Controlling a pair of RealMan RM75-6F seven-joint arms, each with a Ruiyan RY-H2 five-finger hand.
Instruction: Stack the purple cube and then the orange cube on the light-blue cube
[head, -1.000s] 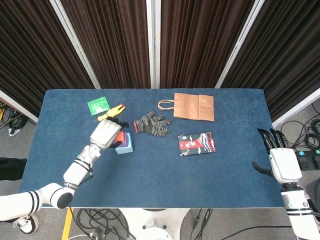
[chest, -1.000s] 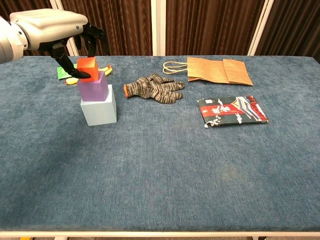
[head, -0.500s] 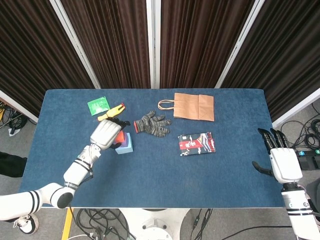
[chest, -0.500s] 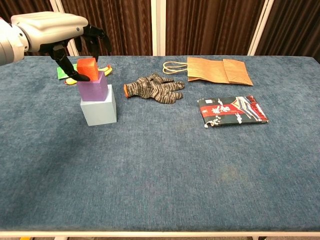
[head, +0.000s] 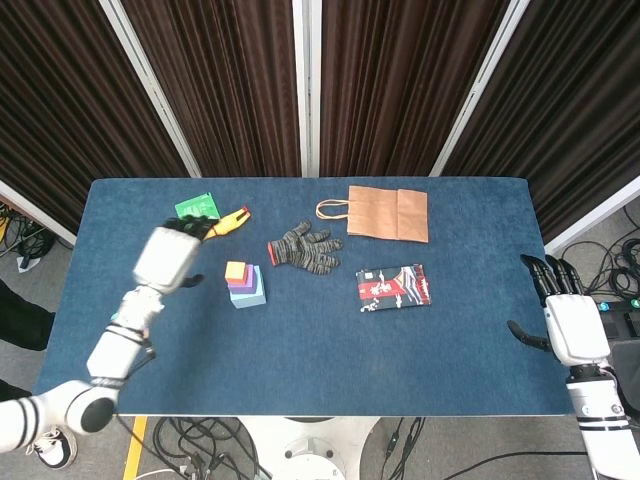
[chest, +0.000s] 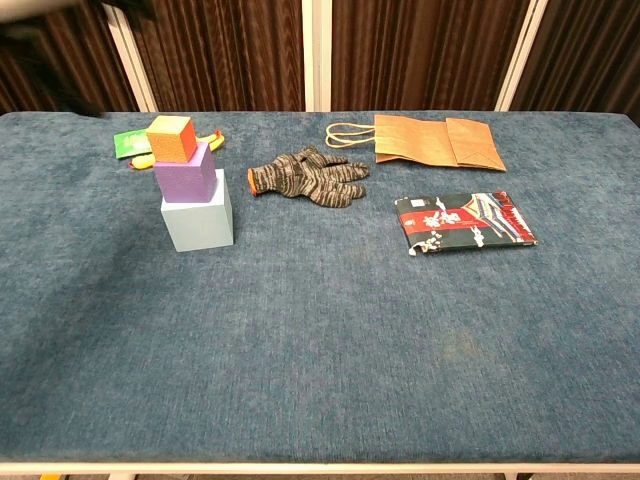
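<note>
The three cubes stand as one tower left of the table's middle. The orange cube (chest: 171, 138) sits on top, turned a little askew, over the purple cube (chest: 186, 178), which rests on the light-blue cube (chest: 198, 220). In the head view the orange cube (head: 236, 270) shows over the light-blue cube (head: 251, 295). My left hand (head: 168, 256) hovers to the left of the tower, blurred, apart from it and holding nothing. Beyond the table's right edge my right hand (head: 566, 322) hangs with fingers spread, empty.
A green packet (head: 197, 209) and a yellow object (head: 226, 221) lie behind the tower. A grey knit glove (head: 303, 248), a brown paper bag (head: 387, 213) and a printed pouch (head: 393, 286) lie to its right on the blue table (head: 330, 360).
My left hand has let go of the orange cube and drawn back up and to the left. The orange cube stays on the purple one. The right hand has barely moved.
</note>
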